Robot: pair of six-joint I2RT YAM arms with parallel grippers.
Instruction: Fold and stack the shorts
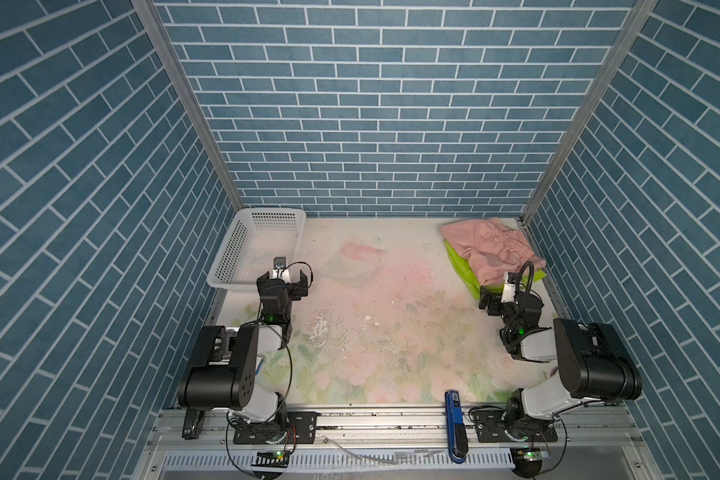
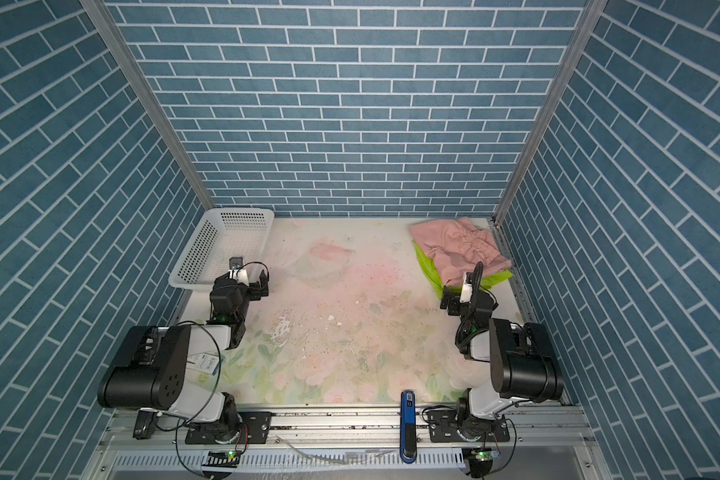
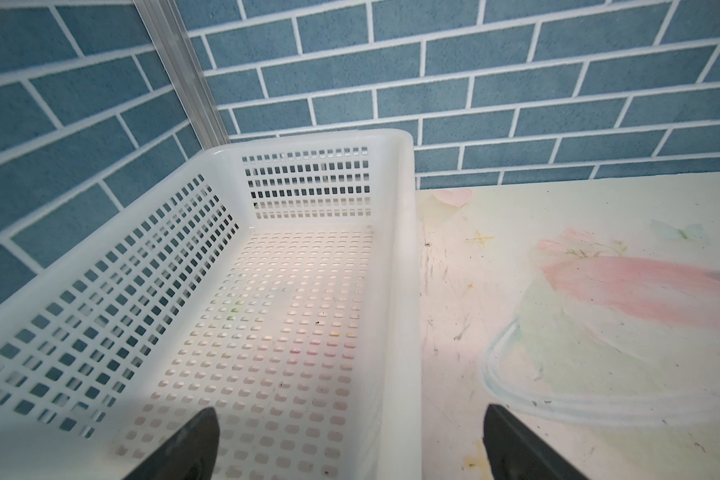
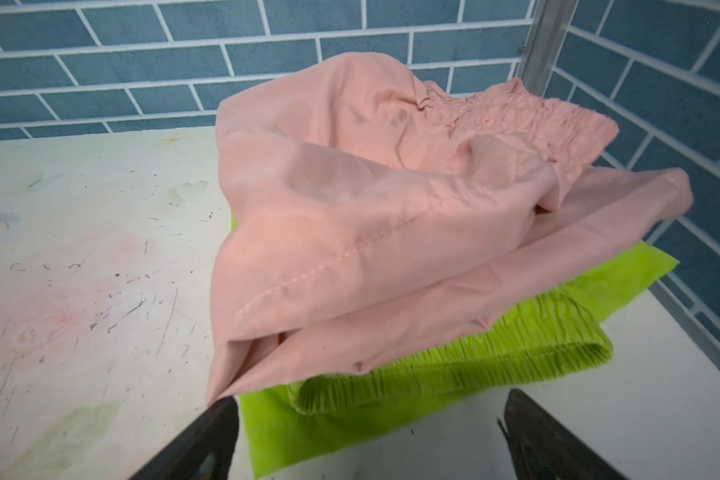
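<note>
The salmon-pink shorts (image 1: 491, 249) (image 2: 458, 249) (image 4: 371, 208) lie loosely folded on top of the lime-green shorts (image 1: 460, 266) (image 2: 429, 268) (image 4: 454, 365) in the far right corner of the table. Green fabric and its gathered waistband stick out under the pink pair. My right gripper (image 1: 509, 291) (image 2: 468, 293) (image 4: 371, 415) hovers just in front of this stack, open, with nothing between its fingers. My left gripper (image 1: 283, 276) (image 2: 242, 278) (image 3: 350, 415) is open and holds nothing. It straddles the near right wall of the basket.
A white perforated basket (image 1: 258, 216) (image 2: 225, 212) (image 3: 400, 249) stands in the far left corner with nothing in it. The table carries a worn floral mat (image 1: 371, 311). A blue tool (image 1: 454, 419) lies across the front rail. Blue brick walls enclose three sides.
</note>
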